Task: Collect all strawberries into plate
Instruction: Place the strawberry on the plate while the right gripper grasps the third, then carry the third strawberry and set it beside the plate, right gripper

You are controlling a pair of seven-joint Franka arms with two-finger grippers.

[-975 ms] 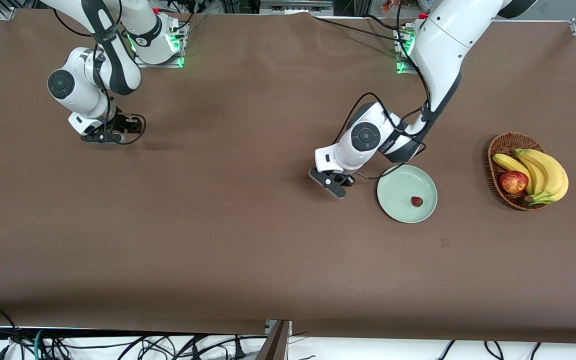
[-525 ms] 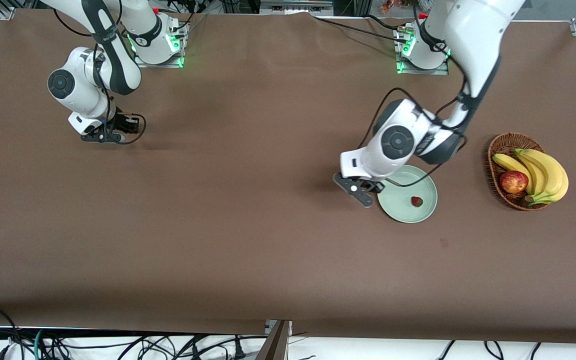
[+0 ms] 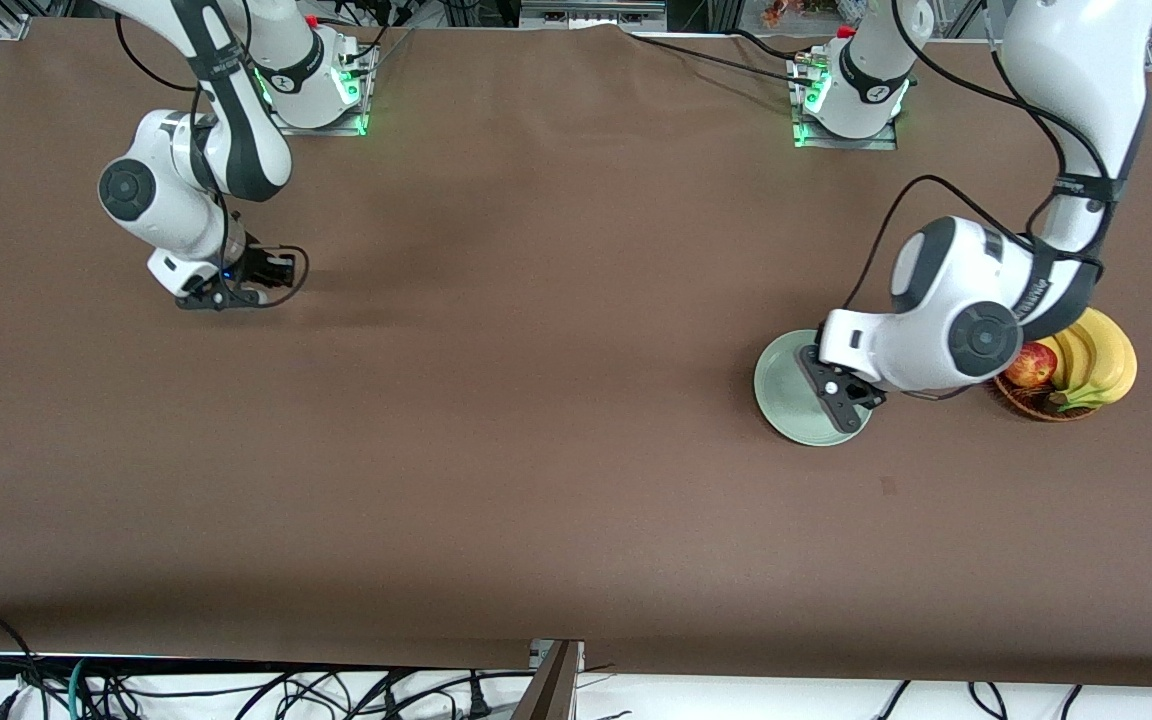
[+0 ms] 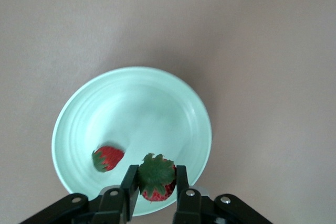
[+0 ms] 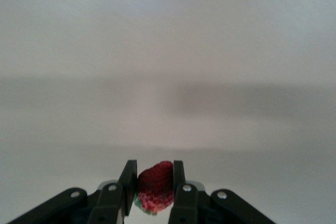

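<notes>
Fingers (image 4: 129,187) of the left gripper (image 4: 153,190) pinch a strawberry (image 4: 156,180), leafy top up, over the plate's (image 4: 84,108) rim; releasing farther over the plate's middle looks safer, clear of the strawberry already lying there (image 4: 108,158). Well apart from the plate, the right gripper (image 5: 152,188) clamps another red berry (image 5: 154,186) above the bench (image 3: 536,450).

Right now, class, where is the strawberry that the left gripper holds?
The small red strawberry is clamped in the left gripper, over the round mint-green plate, above its rim.
</notes>
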